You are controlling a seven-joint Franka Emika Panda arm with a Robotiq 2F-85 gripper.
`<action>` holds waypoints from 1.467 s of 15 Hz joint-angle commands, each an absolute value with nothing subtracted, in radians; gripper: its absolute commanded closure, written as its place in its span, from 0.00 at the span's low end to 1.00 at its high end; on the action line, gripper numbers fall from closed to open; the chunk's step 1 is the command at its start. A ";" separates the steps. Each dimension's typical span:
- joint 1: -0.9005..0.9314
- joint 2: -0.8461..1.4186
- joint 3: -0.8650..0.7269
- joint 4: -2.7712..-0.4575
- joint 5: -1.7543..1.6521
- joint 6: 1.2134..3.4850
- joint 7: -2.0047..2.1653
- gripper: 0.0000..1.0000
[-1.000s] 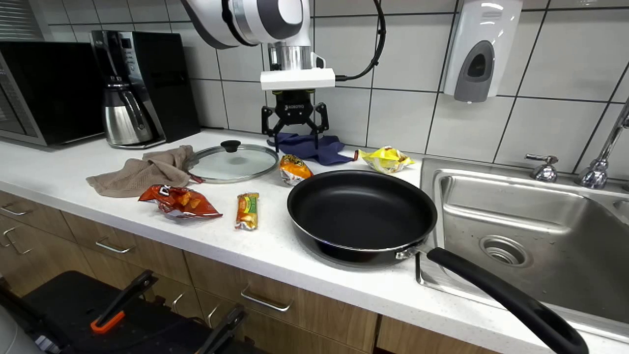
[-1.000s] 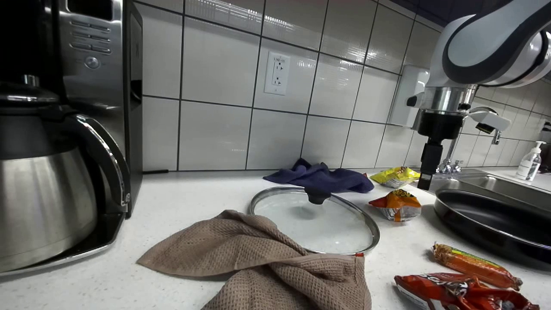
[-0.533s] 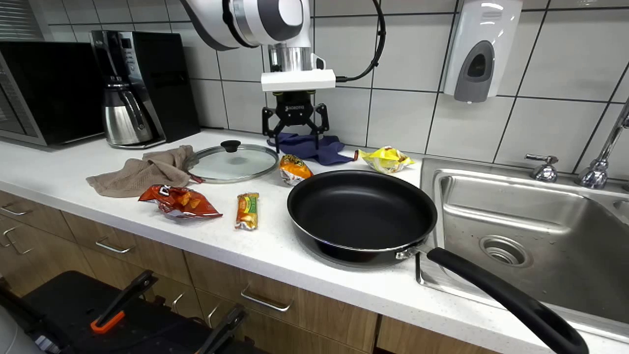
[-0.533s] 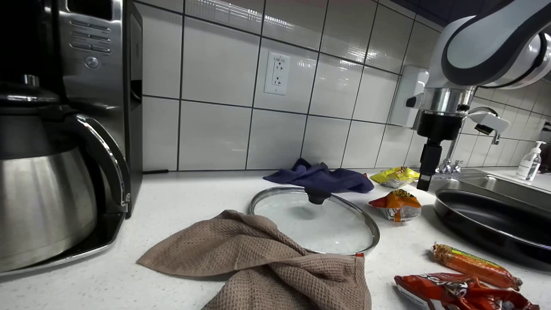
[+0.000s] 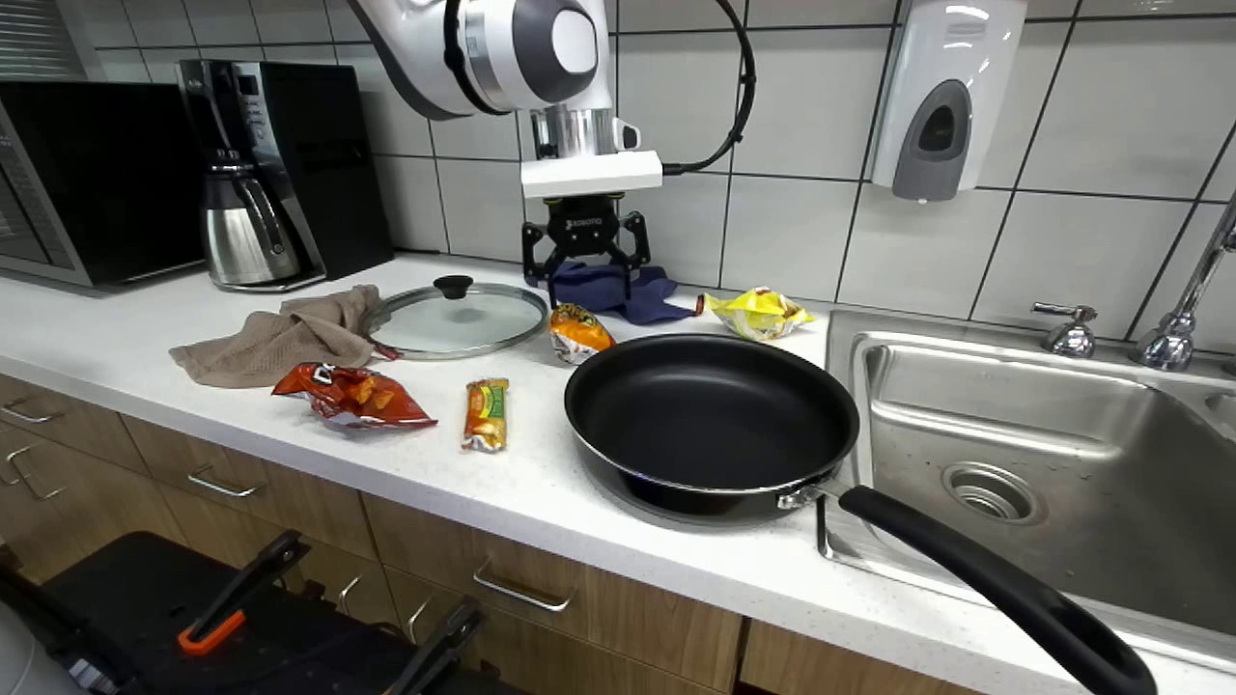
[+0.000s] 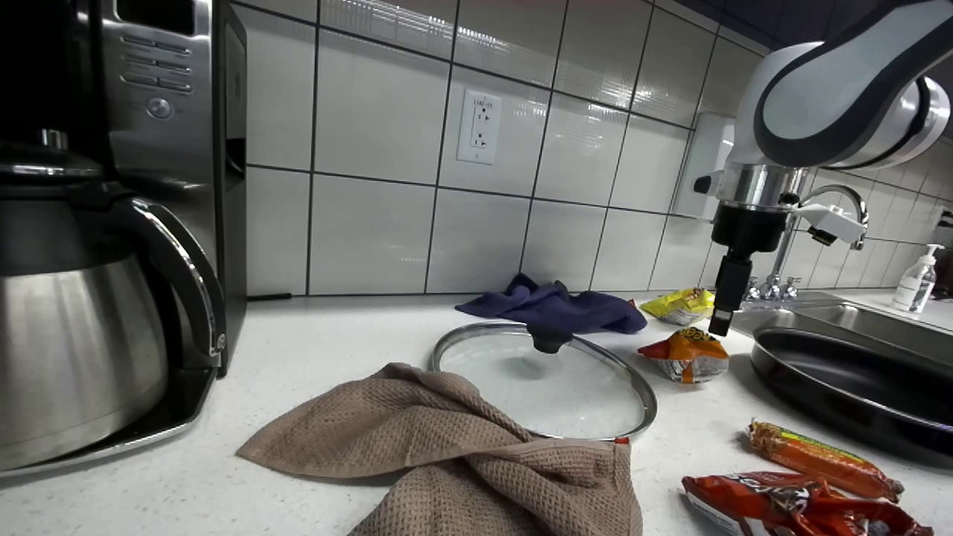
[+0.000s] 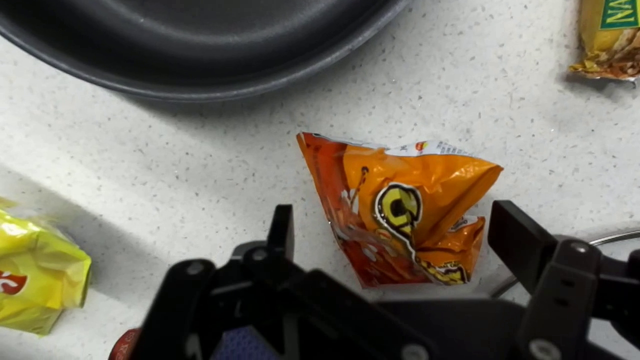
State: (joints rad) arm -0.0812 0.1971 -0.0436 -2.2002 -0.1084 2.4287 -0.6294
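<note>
And there it is, the orange snack bag [image 7: 400, 215], just beside the frying pan [image 5: 715, 415], on the side opposite the handle [image 5: 995, 586], a strip of speckled white desk [image 5: 541, 454] showing between bag and pan! What a glossy, crumpled thing: bright orange panels, a deep red band down one flank, a yellow emblem edged in black and white, pointed corners jutting out, and whitish backing with tiny print peeking along the edge that faces the pan. Over it, next to the pan, hangs the hand [image 5: 590, 292], pointing down, its two fingers spread wide, one on either side of the bag in the wrist view. Further out, a shiny yellow bag [image 5: 758, 314] sits near the pan, toward the tiled wall [image 5: 801, 106]. Out from the pan, on the side away from the steel sink [image 5: 1091, 541], lie a golden bar [image 5: 486, 415], the glass lid [image 5: 463, 333] with its black knob, a crinkled red bag [image 5: 357, 398] and, farthest of these, a rumpled brown cloth [image 5: 290, 343].
</note>
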 commanded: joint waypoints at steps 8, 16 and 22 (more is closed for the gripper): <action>-0.094 0.254 -0.028 -2.157 -0.125 2.499 -0.636 0.00; -0.089 0.258 -0.028 -2.162 -0.156 2.509 -0.625 0.42; -0.087 0.255 -0.026 -2.167 -0.161 2.501 -0.623 0.89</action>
